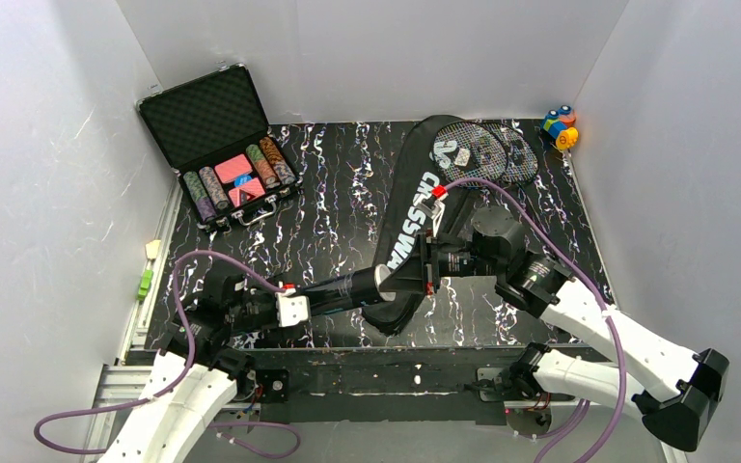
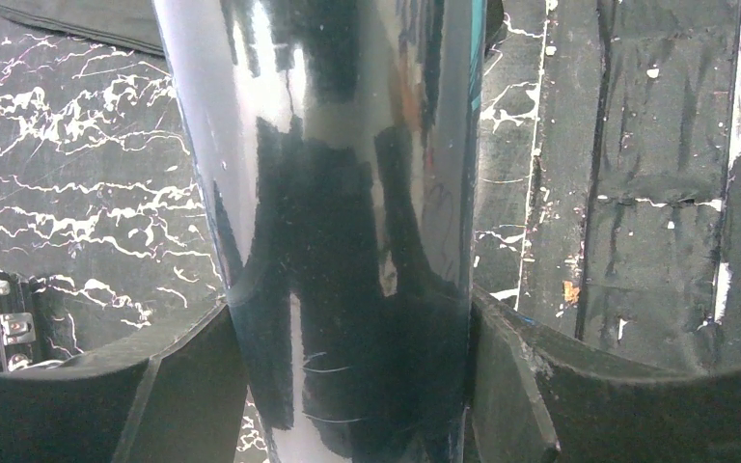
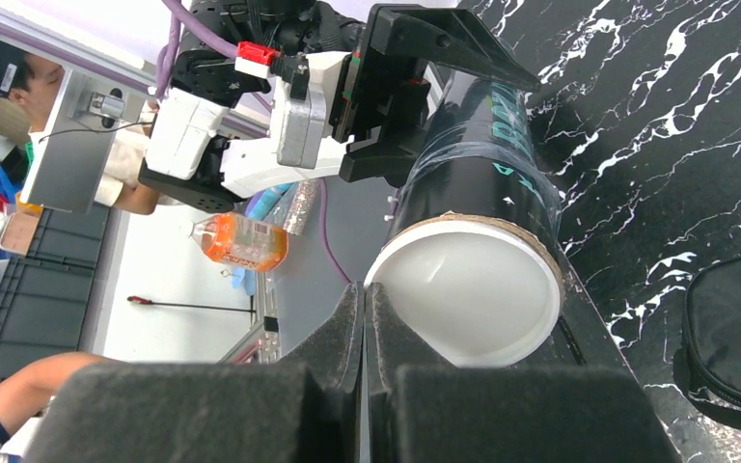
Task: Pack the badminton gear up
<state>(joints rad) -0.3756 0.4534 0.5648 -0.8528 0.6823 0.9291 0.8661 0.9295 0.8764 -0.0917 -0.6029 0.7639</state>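
My left gripper (image 1: pixel 343 289) is shut on the long dark glossy tube (image 1: pixel 371 285) and holds it level above the table's near edge. In the left wrist view the tube (image 2: pixel 347 193) fills the gap between both fingers (image 2: pixel 526 386). Its white round lid (image 3: pixel 468 285) faces my right gripper (image 3: pixel 367 294), which is shut with nothing in it, tips right at the lid's left rim. The black CROSSWAY bag (image 1: pixel 413 217) lies across the table's middle. Two dark-framed rackets (image 1: pixel 482 149) lie beside its far end.
An open black case of poker chips (image 1: pixel 227 154) stands at the back left. Small colourful toy blocks (image 1: pixel 560 127) sit in the back right corner. White walls close in three sides. Part of the bag (image 3: pixel 733 338) lies beside the tube's lid end.
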